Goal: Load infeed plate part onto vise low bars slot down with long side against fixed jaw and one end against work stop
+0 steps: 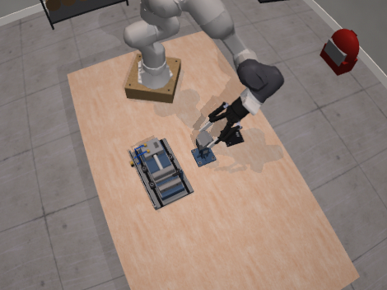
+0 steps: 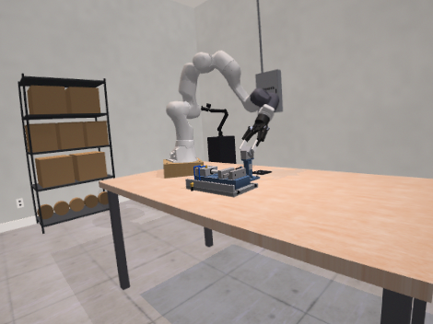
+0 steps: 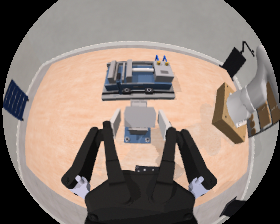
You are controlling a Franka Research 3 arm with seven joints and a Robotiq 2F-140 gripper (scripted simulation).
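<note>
Near middle of table's width, mid-length:
Gripper: open, fingers each side of block w/ gaps, holding nothing.
Block: upright in V-block, betw fingers, just beside vise.
Vise: mid-table, jaws open, nothing betw them.
Arm base: toward far edge.

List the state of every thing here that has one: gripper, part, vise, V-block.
gripper: open, fingers on either side of the part, not clamping it.
part: resting on the V-block, ungripped; which way its slot faces cannot be told.
V-block: occupied by the part.
vise: open, no part between its jaws.
</note>
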